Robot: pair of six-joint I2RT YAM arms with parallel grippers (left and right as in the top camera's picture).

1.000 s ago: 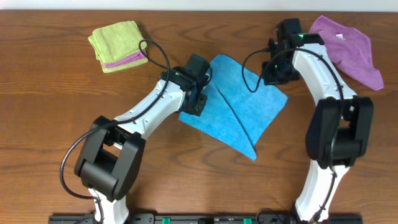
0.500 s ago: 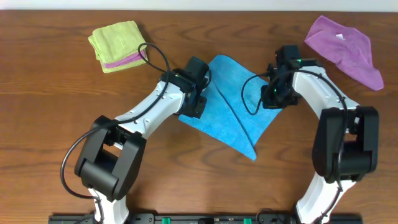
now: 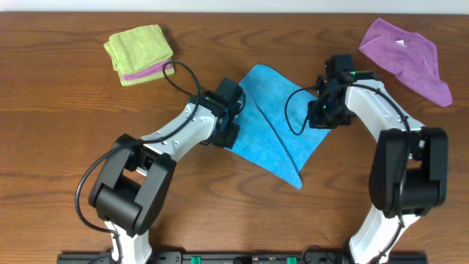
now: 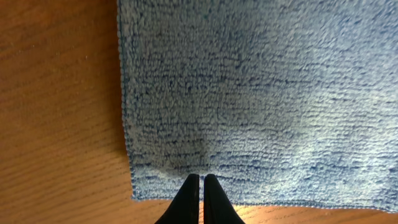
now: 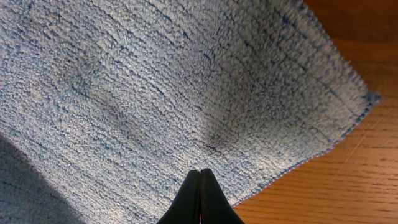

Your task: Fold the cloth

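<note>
Bare wood of the table (image 3: 58, 147) runs open along the left edge, the right edge and the near edge between the two arm bases. The blue cloth (image 3: 275, 121) fills the centre. The left gripper (image 4: 201, 177) sits at its left border and the right gripper (image 5: 200, 173) at its right border, each with fingers pressed together. Both arms slant in from the near edge and bar the lanes on either side of the cloth. A black cable (image 3: 183, 73) loops off the left arm toward the folded yellow-green stack (image 3: 138, 53) near the far-left corner. A crumpled purple cloth (image 3: 407, 55) takes the far-right corner. A bare strip separates each pile from the blue cloth.
</note>
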